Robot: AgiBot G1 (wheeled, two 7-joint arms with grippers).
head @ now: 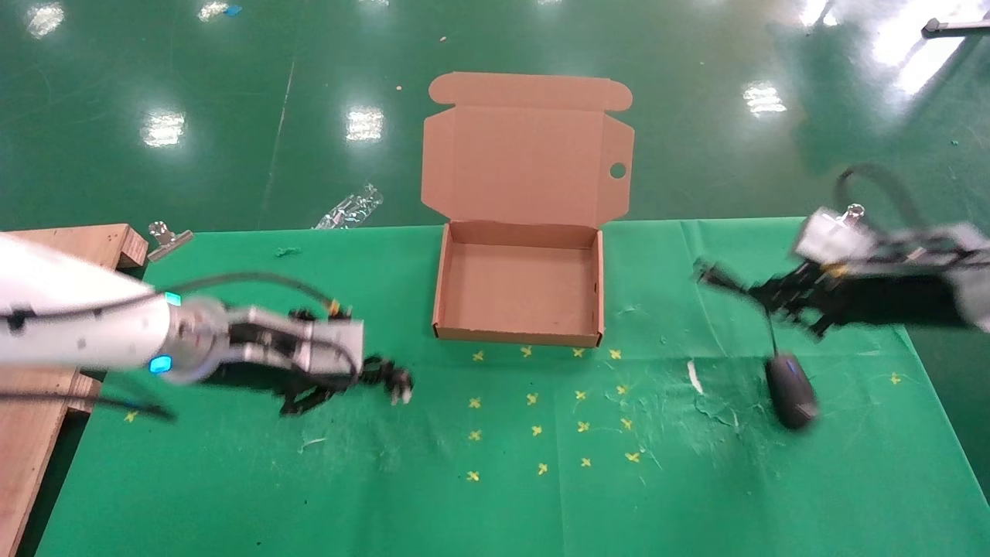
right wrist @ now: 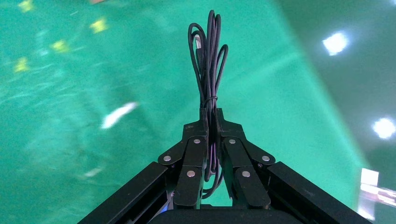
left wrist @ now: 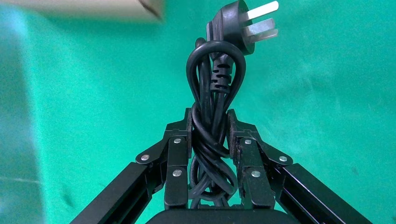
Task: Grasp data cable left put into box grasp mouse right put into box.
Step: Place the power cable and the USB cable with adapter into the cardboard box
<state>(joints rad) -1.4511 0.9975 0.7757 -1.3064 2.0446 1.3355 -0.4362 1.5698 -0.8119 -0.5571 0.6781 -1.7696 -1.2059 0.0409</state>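
Note:
The data cable [left wrist: 215, 84] is a thick black coil with a chunky plug [left wrist: 236, 23] and silver prongs. My left gripper [left wrist: 210, 116] is shut on it. In the head view this gripper [head: 363, 375] holds the data cable [head: 387, 377] over the table, left of the box [head: 441, 288]. The box stands open with nothing inside, and its lid [head: 526, 162] is upright. My right gripper [right wrist: 211, 113] is shut on the mouse's bundled thin wire [right wrist: 208, 60]. In the head view it [head: 762, 294] is right of the box. The mouse [head: 790, 391] hangs from that wire just below; I cannot tell whether it touches the cloth.
A wooden bench [head: 46, 433] borders the table's left edge, with a metal clip [head: 166, 236] at the back corner. Yellow cross marks [head: 541, 402] dot the green cloth in front of the box. A white scrap [head: 694, 377] lies near the mouse. The table's right edge [head: 940, 418] is close.

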